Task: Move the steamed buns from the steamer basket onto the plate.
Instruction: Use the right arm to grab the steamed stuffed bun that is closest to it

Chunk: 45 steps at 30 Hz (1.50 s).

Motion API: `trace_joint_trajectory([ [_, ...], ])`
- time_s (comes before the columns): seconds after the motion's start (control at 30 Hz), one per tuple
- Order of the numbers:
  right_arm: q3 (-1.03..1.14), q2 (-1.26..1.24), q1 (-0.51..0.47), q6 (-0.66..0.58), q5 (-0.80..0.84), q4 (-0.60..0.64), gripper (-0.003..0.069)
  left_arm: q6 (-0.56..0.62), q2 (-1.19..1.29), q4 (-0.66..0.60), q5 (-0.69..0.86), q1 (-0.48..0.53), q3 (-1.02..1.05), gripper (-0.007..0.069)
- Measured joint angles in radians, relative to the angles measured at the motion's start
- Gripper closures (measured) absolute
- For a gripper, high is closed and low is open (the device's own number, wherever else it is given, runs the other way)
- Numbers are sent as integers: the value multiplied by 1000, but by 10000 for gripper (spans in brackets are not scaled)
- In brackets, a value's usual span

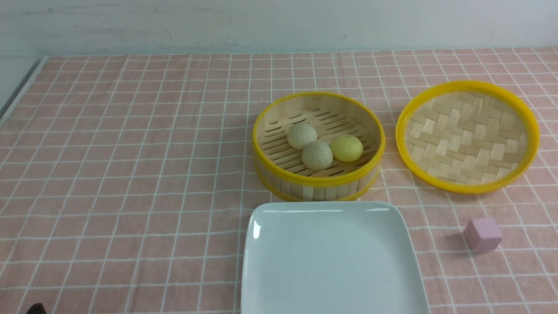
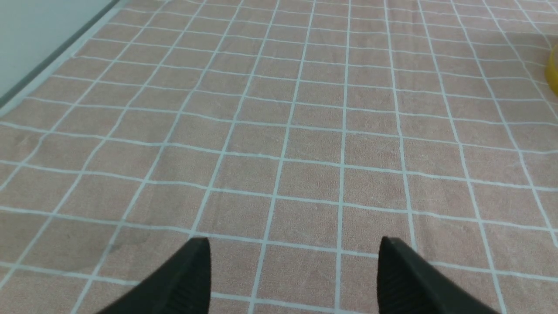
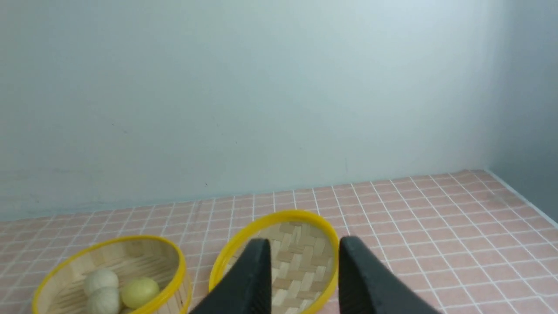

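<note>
The steamer basket [image 1: 368, 131] stands mid-table with three buns in it: two off-white buns [image 1: 301, 135] [image 1: 317, 155] and a pale yellow bun [image 1: 347, 148]. The square plate [image 1: 331, 257] lies just in front of it, bare. My left gripper [image 2: 294, 244] is open and empty over bare cloth, out of the front view. My right gripper [image 3: 304, 244] is open and empty, raised in front of the lid. The right wrist view shows the basket [image 3: 174, 266] and its buns [image 3: 139, 291].
The shallow woven lid [image 1: 466, 136] lies upturned to the right of the basket, also in the right wrist view [image 3: 301, 244]. A pink cube [image 1: 483, 234] sits right of the plate. The table's left edge [image 1: 19, 89] and back wall bound the checked cloth.
</note>
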Motion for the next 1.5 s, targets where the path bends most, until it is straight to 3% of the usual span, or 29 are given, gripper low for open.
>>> trace_joint_trajectory([
  [0.4,66,-1,0,1,-107,232,419,0,0,0,0,0,0,113],
  [0.8,198,-1,0,-11,-111,405,419,0,0,0,-4,0,0,113],
  [0.93,212,-1,0,-117,-91,458,419,-44,0,-75,-54,0,4,113],
  [1.03,212,6,0,-265,-90,475,419,-110,0,-155,-133,0,4,113],
  [1.2,212,64,0,-326,-40,479,419,-232,0,-246,-263,0,4,113],
  [1.4,204,198,0,-474,-5,479,419,-361,0,-300,-403,0,4,116],
  [1.5,137,326,0,-566,-8,479,419,-381,0,-285,-374,-8,-29,134],
])
